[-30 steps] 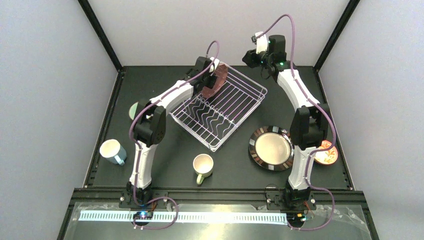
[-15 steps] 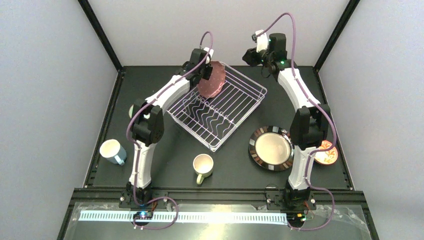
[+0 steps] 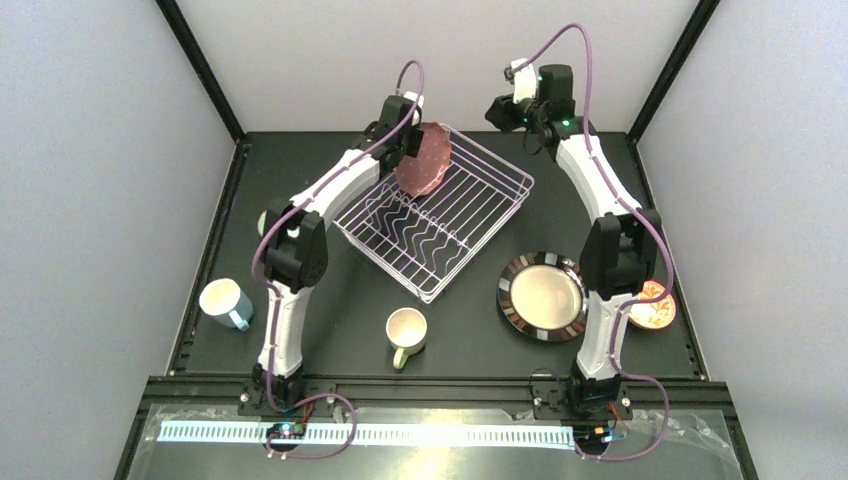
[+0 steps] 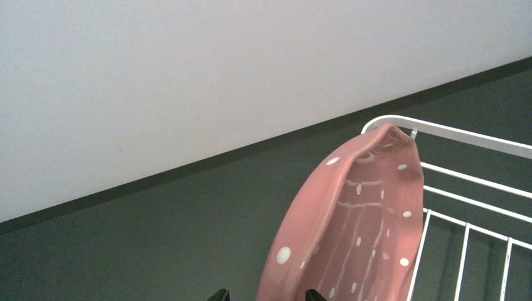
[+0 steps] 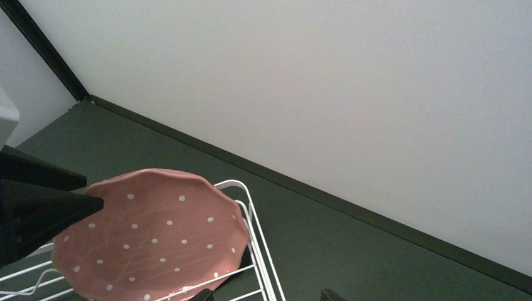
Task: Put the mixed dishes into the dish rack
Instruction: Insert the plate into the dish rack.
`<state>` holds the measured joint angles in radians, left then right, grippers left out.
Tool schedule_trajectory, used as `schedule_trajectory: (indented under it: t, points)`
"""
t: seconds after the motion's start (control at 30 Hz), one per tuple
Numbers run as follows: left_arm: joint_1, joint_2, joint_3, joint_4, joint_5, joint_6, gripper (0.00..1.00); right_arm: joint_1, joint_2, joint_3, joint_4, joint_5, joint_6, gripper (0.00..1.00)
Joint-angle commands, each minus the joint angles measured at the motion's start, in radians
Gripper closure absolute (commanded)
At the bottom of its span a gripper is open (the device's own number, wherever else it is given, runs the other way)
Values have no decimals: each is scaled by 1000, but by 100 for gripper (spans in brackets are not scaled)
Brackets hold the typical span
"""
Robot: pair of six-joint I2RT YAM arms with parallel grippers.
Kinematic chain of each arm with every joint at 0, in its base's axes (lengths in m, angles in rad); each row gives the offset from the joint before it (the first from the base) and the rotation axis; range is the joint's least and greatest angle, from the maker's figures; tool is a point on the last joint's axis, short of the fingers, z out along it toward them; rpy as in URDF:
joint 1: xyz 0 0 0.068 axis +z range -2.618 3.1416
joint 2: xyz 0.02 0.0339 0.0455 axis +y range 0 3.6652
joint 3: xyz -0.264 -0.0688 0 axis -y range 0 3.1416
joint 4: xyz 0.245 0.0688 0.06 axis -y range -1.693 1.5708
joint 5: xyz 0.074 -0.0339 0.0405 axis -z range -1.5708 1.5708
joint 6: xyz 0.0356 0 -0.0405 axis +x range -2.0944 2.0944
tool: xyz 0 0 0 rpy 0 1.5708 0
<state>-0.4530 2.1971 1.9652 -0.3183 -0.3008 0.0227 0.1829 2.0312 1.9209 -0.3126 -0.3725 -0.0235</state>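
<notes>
**Pink plate in rack corner: back away**

Near to far, top view:
- cream mug (image 3: 406, 330) and light-blue mug (image 3: 226, 302) on the table near the bases, well apart. 2 mugs.
- dark-rimmed plate (image 3: 543, 296) flat on the table, right of the rack. small orange-patterned bowl (image 3: 652, 305) sits beyond it, partly behind the right arm. 1 bowl.
- pale-green dish (image 3: 266, 220) mostly hidden by the left arm. Can't tell bowl or plate.
- dish rack (image 3: 497, 210), 1, set diagonally, zigzag prongs (image 3: 425, 235) bare.
- pink dotted plate (image 3: 425, 160) tilted in the rack's far-left corner, the left gripper's fingers open around its rim. Can't tell if the low edge touches wire. 2 certain plates counting this one.
- right gripper (image 3: 503, 112) hangs by the rack's far corner, fingers apart, holding nothing.

My read on the step:
- leave the plate where it is and back the left gripper away.
- keep the right arm clear.
</notes>
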Motion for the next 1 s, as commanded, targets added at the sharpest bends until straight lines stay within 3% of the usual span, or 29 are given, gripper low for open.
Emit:
schedule_trajectory:
  t: [0.0, 0.33, 0.57, 0.77, 0.97]
  points:
    - [0, -74, 36, 2, -76, -55, 32, -4, -29, 61, -44, 12, -10, 2]
    - [-3, -192, 79, -31, -182, -231, 31, -5, -152, 23, -157, 136, -10, 2]
    - [-43, -276, 104, -121, -135, -330, 31, -4, -335, -158, -173, 208, 37, 2]
    - [-204, -392, 45, -264, -119, -429, 30, -4, -519, -380, -176, 205, 121, 2]
    - [-405, -534, -175, -279, -112, -617, 27, -5, -681, -535, -176, 271, 193, 2]
